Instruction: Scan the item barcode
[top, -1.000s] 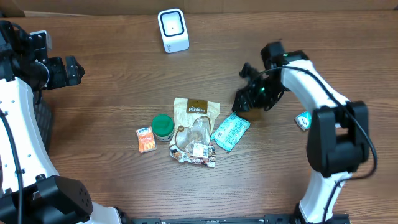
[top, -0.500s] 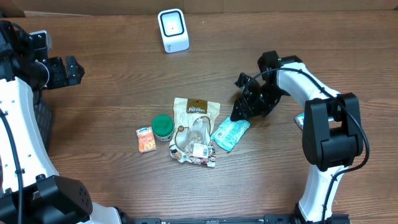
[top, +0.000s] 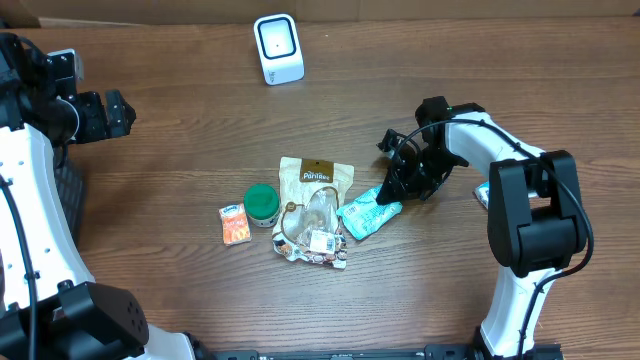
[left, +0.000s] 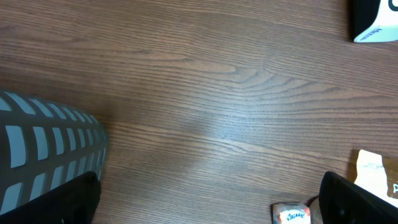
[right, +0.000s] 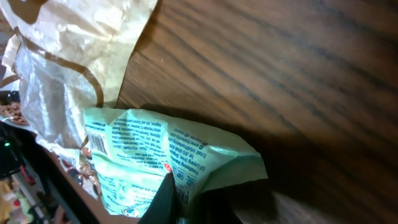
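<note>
Overhead. Since a second ago the right gripper (top: 393, 190) has come down from beside the teal packet (top: 366, 214) onto its right end, and its jaws have gone from wide apart to clenched. The packet lies about where it was, just right of the pouch (top: 315, 180), with its near end now bunched up at the fingers. The scanner (top: 278, 48) stands well apart at the table's (top: 180, 290) far edge. The left gripper (top: 112, 112) is unchanged, released and parked far left.

Left wrist. Spread fingers (left: 357, 199) frame bare wood; nothing lies between them. A corner of the scanner shows top right.

Right wrist. The packet's edge is crumpled against the dark finger (right: 163, 198) at the bottom of the frame. Printed text and a barcode face the camera. The pouch sits behind it.

Judgement: the grasp looks made, on a thin edge only. The packet is not yet lifted. Next it needs raising and carrying to the scanner, barcode side toward the window. Risk: the film slips from so slight a pinch.
</note>
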